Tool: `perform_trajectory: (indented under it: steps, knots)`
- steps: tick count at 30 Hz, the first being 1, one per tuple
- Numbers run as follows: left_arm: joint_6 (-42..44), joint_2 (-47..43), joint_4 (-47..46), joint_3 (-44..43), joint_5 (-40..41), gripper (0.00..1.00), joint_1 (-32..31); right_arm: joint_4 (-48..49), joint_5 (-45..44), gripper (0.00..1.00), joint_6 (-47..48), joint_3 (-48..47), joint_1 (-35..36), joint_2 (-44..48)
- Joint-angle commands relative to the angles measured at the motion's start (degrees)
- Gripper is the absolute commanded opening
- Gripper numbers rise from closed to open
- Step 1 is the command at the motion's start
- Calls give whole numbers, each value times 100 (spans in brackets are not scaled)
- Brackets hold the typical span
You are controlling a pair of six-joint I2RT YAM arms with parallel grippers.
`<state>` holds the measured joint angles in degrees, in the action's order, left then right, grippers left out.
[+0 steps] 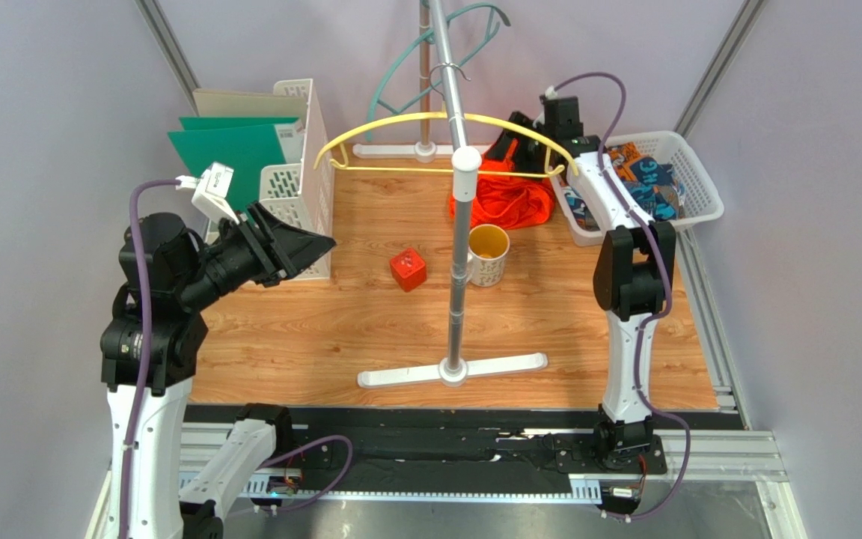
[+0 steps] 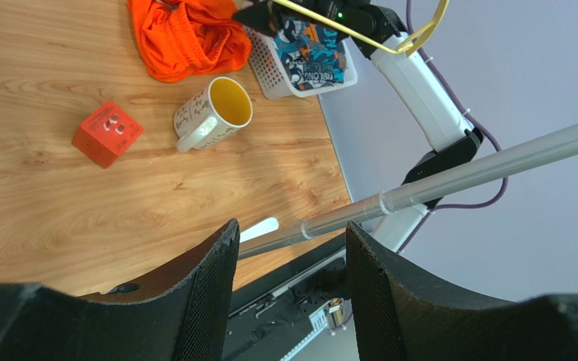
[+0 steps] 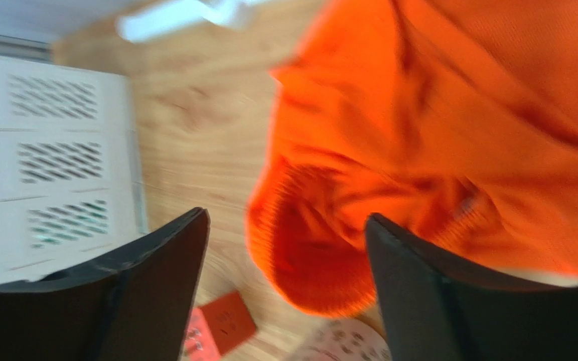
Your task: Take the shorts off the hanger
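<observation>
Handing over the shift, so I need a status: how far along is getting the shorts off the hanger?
Done: the yellow hanger looks bare; the printed shorts lie in the white basket, the orange shorts in a heap on the table. In hand: nothing; the right gripper is open over the orange shorts, the left gripper open and empty. Left: apparently nothing on the hanger.

Red cube [image 1: 407, 270] near yellow-lined mug [image 1: 487, 255] on wooden table [image 1: 289, 337]

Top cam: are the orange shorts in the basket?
No, the orange shorts lie heaped on the wooden table beside the white basket.
</observation>
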<state>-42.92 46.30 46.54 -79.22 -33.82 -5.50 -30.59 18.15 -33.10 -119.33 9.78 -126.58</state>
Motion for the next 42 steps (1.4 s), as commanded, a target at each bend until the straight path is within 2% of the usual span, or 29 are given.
perform_trajectory:
  steps: [1, 3, 7, 11, 15, 17, 20, 26, 30, 34, 37, 39, 40, 42]
  knots:
    - [187, 133, 188, -208, -10, 59, -4, -236, -592, 91, 770, 743, -143, 1135]
    - [196, 221, 119, -199, -54, 59, -4, -141, -936, 100, 832, 1025, -152, 1215]
    - [380, 335, 74, -287, -63, 60, -4, -263, -787, 100, 937, 491, -134, 513]
    - [775, 537, 398, -812, 34, 60, -4, -308, -1120, 100, 788, -230, -47, -129]
    - [987, 555, 768, -1051, 183, 60, -4, 448, -2024, 100, 1515, -415, 243, -471]
    - [1013, 477, 856, -1052, 227, 60, -4, 73, -2096, 100, 1789, -1160, 270, -1031]
    - [1110, 389, 1083, -1121, 314, 60, -4, -456, -1905, 100, 2237, -1734, 296, -1377]
    - [1216, 309, 1252, -1052, 430, 60, -4, -808, -2333, 100, 2966, -814, 516, -1105]
    - [1128, 370, 1190, -1043, 289, 60, -4, -1475, -2474, 100, 3186, -917, 534, -1351]
    - [1005, 353, 1120, -973, 114, 60, -4, -1503, -2807, 99, 3293, -785, 569, -1491]
    - [917, 283, 1085, -920, 17, 60, -4, -1642, -2852, 89, 3284, -1013, 586, -1746]
    - [899, 239, 1111, -920, 16, 60, -4, -1861, -2721, 68, 3275, -1301, 595, -1895]
    - [890, 187, 1129, -902, -1, 60, -4, -1872, -2581, 54, 3266, -1321, 595, -1922]
    - [864, 134, 1137, -893, -19, 60, -4, -1854, -2292, 46, 3170, -1304, 595, -1870]
